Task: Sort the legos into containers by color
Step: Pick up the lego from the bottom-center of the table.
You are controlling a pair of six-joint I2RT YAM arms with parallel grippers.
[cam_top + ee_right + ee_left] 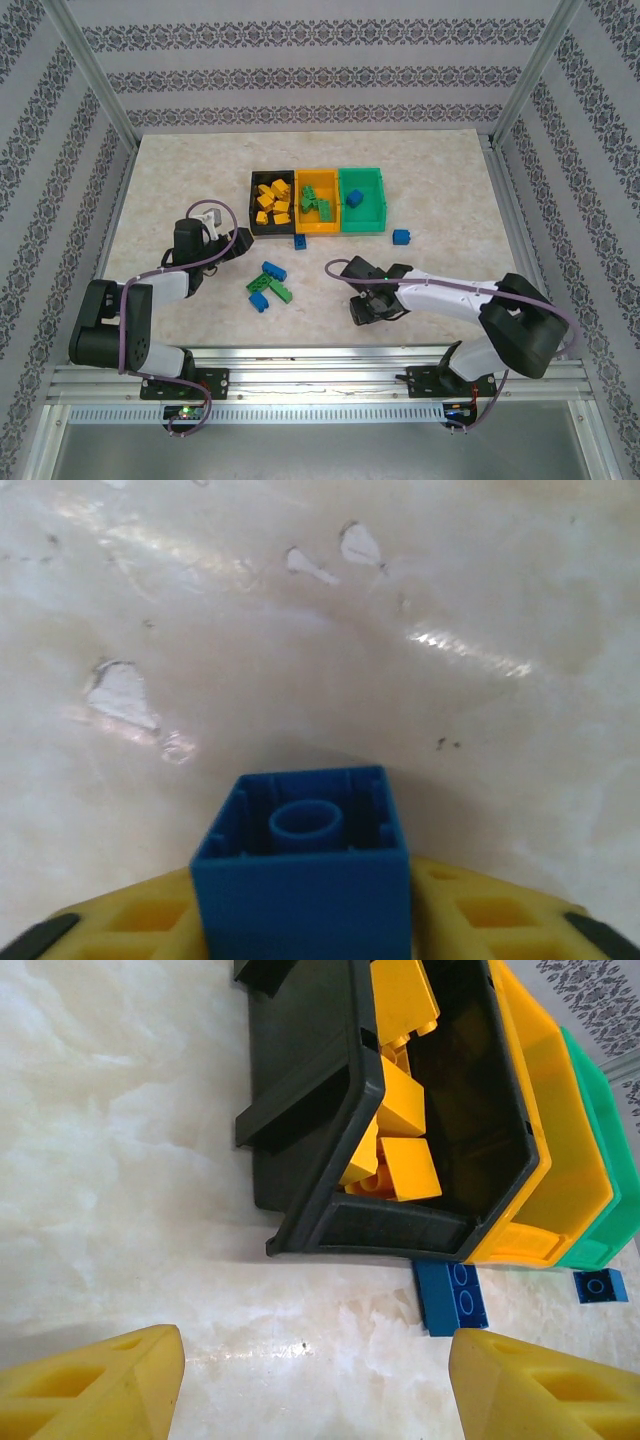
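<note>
beige marbled tabletop (450, 200), glossy with a few chipped spots, inside a booth of striped patterned walls (300, 80) with metal corner posts (90, 70). black bin (254, 200), orange bin (318, 172) and green bin (365, 212) sit touching in a row mid-table. yellow bricks (272, 200) in black, green bricks (318, 200) in orange, one blue piece (353, 197) in green. loose bricks (270, 283) lie in front of the bins. right gripper (300, 940) closed on a blue brick (300, 870). left gripper (315, 1380) spread wide, empty, near the black bin.
</note>
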